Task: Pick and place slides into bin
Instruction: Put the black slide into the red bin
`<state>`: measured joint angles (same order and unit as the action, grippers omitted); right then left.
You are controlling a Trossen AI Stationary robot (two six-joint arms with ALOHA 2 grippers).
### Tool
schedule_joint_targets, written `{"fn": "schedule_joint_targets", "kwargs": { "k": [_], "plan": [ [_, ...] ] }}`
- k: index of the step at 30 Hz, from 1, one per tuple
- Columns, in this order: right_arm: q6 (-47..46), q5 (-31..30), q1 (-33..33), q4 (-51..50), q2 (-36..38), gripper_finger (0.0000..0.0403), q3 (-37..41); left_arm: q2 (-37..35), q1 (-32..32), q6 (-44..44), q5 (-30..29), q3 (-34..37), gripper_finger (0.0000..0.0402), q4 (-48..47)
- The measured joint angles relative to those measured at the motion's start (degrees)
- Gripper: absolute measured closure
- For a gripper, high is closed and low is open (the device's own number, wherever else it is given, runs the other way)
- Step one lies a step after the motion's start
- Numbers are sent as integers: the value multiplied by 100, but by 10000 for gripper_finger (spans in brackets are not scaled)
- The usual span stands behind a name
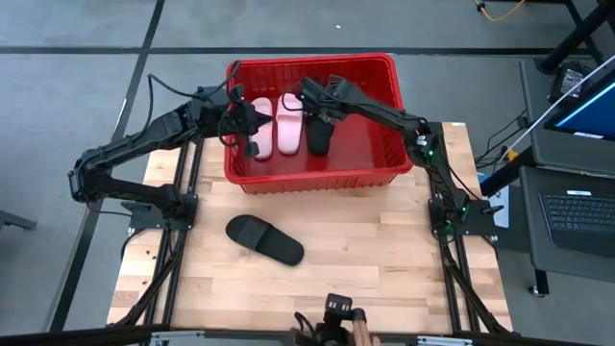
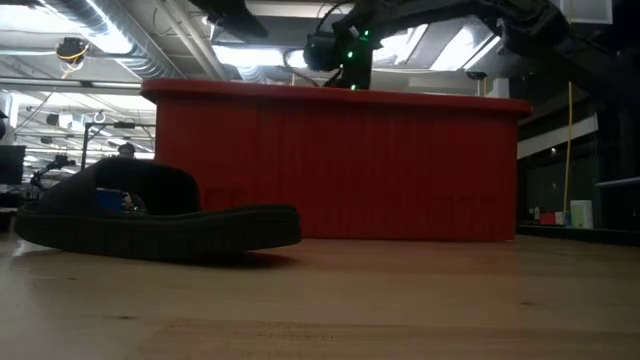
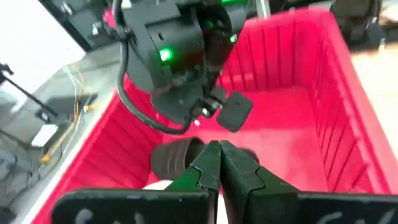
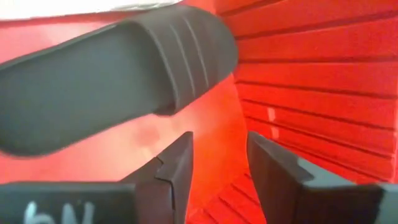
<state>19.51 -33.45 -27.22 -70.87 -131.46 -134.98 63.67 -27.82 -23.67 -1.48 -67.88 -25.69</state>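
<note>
The red bin [image 1: 312, 171] stands at the table's far side. Inside it lie two pale pink slides [image 1: 288, 125] [image 1: 259, 135] side by side, with a black slide [image 1: 317, 137] to their right. A second black slide [image 1: 264, 240] lies flat on its sole on the table, nearer than the bin; it also shows in the low view [image 2: 150, 215]. My left gripper [image 1: 246, 123] is shut and empty over the bin's left part [image 3: 217, 149]. My right gripper [image 1: 321, 113] is open just above the black slide in the bin [image 4: 112, 74], its fingers [image 4: 180, 168] clear of it.
The bin's ribbed walls [image 4: 311, 74] rise close beside my right gripper. Both arms reach over the bin, close together; my right arm's wrist [image 3: 180, 62] shows just ahead of my left gripper. Bare wooden table [image 1: 384, 250] lies right of the loose black slide.
</note>
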Motion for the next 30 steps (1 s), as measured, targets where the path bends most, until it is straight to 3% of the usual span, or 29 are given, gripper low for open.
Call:
{"fn": "schedule_joint_targets", "kwargs": {
  "k": [7,12,15,20,24,30],
  "plan": [
    [-82,8,294,-188,612,316,4,-25,263,40,33,0,398,385],
    [-123,15,550,-248,1214,386,4,-30,534,41,712,0,398,510],
    [-119,18,706,-314,1623,394,4,-30,752,73,879,0,398,506],
    [-530,67,986,-807,2330,398,4,-30,1303,341,201,0,398,462],
    [-1196,593,1237,-1240,2812,399,6,-30,1831,533,-239,1,398,466],
    [-1644,769,1796,-1623,3110,400,6,-36,2683,1144,-977,0,398,404]
  ]
}}
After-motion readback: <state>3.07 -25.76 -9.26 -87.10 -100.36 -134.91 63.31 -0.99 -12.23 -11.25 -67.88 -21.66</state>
